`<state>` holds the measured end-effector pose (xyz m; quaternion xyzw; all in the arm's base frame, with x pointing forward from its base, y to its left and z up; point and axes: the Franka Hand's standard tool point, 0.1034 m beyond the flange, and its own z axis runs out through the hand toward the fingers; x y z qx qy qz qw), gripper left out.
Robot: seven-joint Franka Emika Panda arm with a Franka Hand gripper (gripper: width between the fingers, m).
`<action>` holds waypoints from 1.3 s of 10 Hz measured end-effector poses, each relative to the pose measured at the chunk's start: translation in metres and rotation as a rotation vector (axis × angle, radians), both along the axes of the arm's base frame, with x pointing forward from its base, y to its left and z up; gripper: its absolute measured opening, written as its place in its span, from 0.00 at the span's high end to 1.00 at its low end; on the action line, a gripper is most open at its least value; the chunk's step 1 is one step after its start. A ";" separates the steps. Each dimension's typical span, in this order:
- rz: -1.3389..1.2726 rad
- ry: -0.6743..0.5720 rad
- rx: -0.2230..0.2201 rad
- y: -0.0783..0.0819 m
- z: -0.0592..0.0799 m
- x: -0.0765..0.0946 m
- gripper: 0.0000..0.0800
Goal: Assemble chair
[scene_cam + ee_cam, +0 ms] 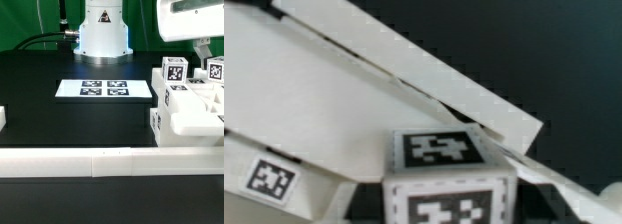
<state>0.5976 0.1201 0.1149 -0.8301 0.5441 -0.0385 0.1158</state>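
Note:
The chair's white parts (190,105) lie bunched at the exterior view's right, with two tagged square legs (175,71) standing up among them. My gripper (203,52) comes down onto this bunch from above. In the wrist view a tagged square leg (446,150) fills the space between my jaws, with a dark finger close against each side, so my gripper (446,208) looks shut on it. Behind the leg run slanted white panels (331,90) of the chair, one of them carrying a tag (271,178). My fingertips are mostly hidden.
The marker board (105,89) lies flat in the middle of the black table, before the robot's base (103,30). A long low white rail (100,160) runs along the front. A small white piece (3,118) shows at the exterior view's left edge.

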 end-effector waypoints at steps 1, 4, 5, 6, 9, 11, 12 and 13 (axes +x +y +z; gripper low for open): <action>-0.052 0.008 0.014 0.000 0.000 0.000 0.64; -0.332 0.046 0.096 0.001 0.000 -0.001 0.64; -0.438 0.064 0.124 0.002 -0.001 -0.002 0.64; -0.510 0.070 0.142 0.002 -0.001 -0.001 0.64; -0.631 0.089 0.177 0.001 -0.001 -0.001 0.64; -0.583 0.079 0.169 0.002 0.000 0.000 0.38; -0.571 0.069 0.170 0.004 0.001 0.001 0.38; -0.477 0.054 0.150 0.004 0.001 0.001 0.22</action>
